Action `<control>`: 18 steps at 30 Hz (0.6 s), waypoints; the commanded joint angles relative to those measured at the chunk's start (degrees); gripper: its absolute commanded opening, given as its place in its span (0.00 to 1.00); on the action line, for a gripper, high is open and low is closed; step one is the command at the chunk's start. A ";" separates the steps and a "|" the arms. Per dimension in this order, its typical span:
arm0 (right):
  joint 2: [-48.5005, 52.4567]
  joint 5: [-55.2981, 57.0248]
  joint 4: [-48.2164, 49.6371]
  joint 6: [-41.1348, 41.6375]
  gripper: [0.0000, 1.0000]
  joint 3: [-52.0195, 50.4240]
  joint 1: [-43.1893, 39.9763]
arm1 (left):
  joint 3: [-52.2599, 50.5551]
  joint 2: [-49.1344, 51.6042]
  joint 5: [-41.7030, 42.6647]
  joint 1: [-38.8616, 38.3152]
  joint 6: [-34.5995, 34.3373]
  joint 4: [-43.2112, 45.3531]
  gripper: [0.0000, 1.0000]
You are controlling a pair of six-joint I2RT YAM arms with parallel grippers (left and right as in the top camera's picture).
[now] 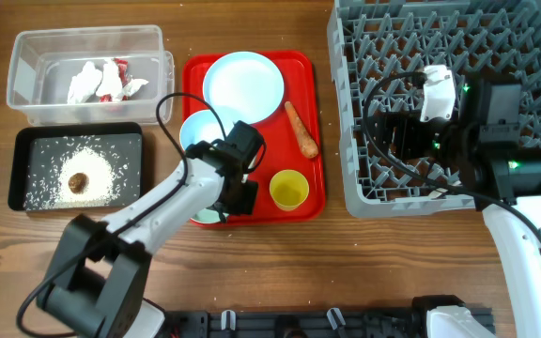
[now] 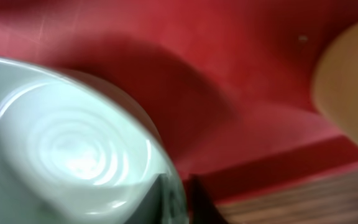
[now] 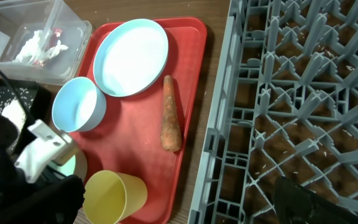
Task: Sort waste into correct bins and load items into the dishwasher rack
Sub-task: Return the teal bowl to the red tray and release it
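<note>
The dishwasher rack (image 1: pixel 496 38) fills the upper right of the overhead view, and no dishes show in it. The right gripper (image 1: pixel 394 131) hangs over its left half. Only one dark finger shows in the right wrist view, but its jaws stand wide open.

The red tray (image 1: pixel 275 150) sits at centre. On it are the pale blue plate (image 1: pixel 242 86) at the top, the small blue bowl (image 1: pixel 198 130) at its lower left, the carrot (image 1: pixel 301 130) along the right side and the yellow cup (image 1: pixel 289 191) at lower right. At upper left, the clear tub (image 1: pixel 26 56) holds the paper scraps (image 1: pixel 97 82). Below it, the black tray (image 1: pixel 14 174) holds the rice (image 1: pixel 106 178) and the brown lump (image 1: pixel 79 181).

The mint green bowl (image 2: pixel 67 149) lies at the tray's lower left corner, under the left gripper (image 2: pixel 180 198). Dark fingers seem to straddle its rim, and they are nearly shut.

The step in hand looks like picking up this bowl. To do it well, the rim should seat deep between the pads before they squeeze. The lift should go straight up, so the bowl clears the tray lip and the nearby cup. The carry to the rack should be slow, as a rim pinch lets a bowl swing.
</note>
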 commanded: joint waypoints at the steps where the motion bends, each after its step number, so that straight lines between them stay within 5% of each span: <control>1: 0.20 0.63 0.44 0.04 1.00 0.90 0.24 | 0.02 1.64 -2.40 -0.07 -1.11 1.81 0.48; 4: 1.64 0.61 0.70 0.04 1.00 0.90 0.24 | 5.20 1.16 -1.18 -0.07 -2.99 -0.42 0.61; 9: 3.69 0.61 0.68 0.11 1.00 0.90 0.24 | 14.95 1.11 4.48 -0.09 -2.40 -3.98 0.62; 18: 3.69 0.61 1.25 0.04 1.00 0.90 0.24 | 15.39 1.11 10.78 -0.94 -2.08 -3.56 0.60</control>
